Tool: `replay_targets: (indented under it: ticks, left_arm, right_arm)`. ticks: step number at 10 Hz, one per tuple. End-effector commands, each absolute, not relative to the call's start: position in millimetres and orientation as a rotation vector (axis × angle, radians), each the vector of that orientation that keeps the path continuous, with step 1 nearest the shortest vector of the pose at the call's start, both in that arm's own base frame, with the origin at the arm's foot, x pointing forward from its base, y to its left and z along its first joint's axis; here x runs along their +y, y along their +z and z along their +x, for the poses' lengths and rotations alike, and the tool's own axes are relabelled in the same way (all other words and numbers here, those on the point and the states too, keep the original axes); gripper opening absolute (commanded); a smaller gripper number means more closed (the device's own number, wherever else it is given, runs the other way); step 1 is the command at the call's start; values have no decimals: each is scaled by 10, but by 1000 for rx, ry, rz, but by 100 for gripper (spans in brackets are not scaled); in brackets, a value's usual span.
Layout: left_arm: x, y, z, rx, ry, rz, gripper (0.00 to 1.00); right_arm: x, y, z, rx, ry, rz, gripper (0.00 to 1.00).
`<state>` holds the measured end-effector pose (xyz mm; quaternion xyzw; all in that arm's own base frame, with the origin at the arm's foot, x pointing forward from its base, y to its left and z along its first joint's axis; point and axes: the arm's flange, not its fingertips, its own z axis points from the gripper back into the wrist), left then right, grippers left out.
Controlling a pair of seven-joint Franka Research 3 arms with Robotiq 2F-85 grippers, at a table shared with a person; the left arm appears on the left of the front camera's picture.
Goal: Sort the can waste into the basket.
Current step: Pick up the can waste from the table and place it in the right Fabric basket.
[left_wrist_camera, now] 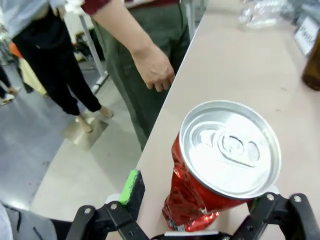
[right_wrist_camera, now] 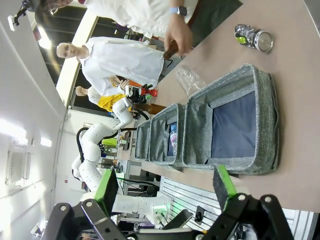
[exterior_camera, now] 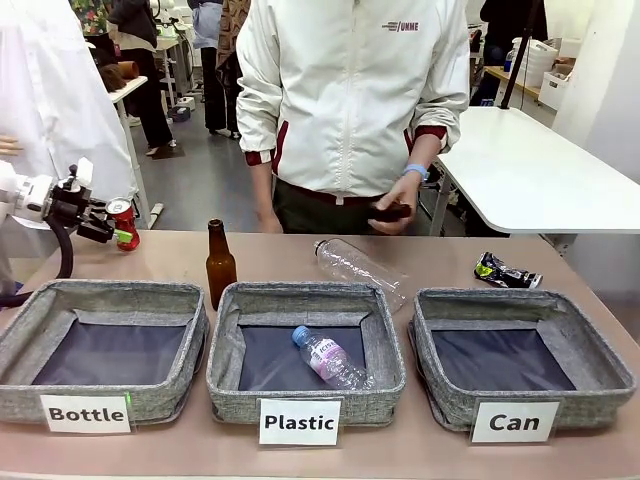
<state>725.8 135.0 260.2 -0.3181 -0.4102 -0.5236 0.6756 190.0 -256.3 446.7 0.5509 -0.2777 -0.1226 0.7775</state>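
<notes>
**Hard to make out**
- Left claw (left_wrist_camera: 205,197): released. We see one green pad (left_wrist_camera: 131,186) standing clear of the red can (left_wrist_camera: 227,150). The other finger is hidden behind the can.
- We cannot tell whether that hidden finger touches the can.
- The can's foot is cut off at the lower edge of the left wrist view.
- The person's hand (exterior_camera: 395,205) holds a dark thing that we cannot identify.
- The print on the black can (exterior_camera: 505,270) is too small to read.

**Surface and room**
- Beige table (exterior_camera: 150,262), with the person standing at its far side.
- A white table (exterior_camera: 530,170) stands behind on the right, and other people stand farther off.

**Task items**
- Red can: crushed, silver top up, at the far left edge of the table between the left claw's fingers.
- Black can: crushed, lying on the table just behind the Can basket (exterior_camera: 590,390).
- Can basket: the rightmost of three baskets.

**Other items**
- Right claw (right_wrist_camera: 165,187): released, with nothing between its pads. It sits high, looking over the row of baskets.
- Plastic basket (exterior_camera: 230,385): in the middle, with a small clear bottle (exterior_camera: 330,360) lying inside.
- Bottle basket (exterior_camera: 160,395): on the left.
- Brown bottle (exterior_camera: 220,262): upright, between the far corners of the Bottle and Plastic baskets.
- Large clear bottle (exterior_camera: 355,265): lying on its side behind the Plastic basket.
</notes>
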Motion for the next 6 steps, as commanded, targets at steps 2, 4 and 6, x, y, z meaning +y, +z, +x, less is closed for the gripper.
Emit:
replay_targets:
  ticks: [2, 4, 6]
  left_arm:
    - [1342, 2580, 7370, -982, -1144, -767, 100]
    - [1321, 2556, 7381, -1003, -1151, -766, 40]
    - [1306, 2556, 7385, -1010, -1147, -772, 37]
  right_arm:
    - [-2577, 4491, 1920, -630, -246, 1199, 100]
    - [-2577, 4491, 1920, -630, -246, 1199, 100]
    - [-2577, 4491, 1920, -630, -246, 1199, 100]
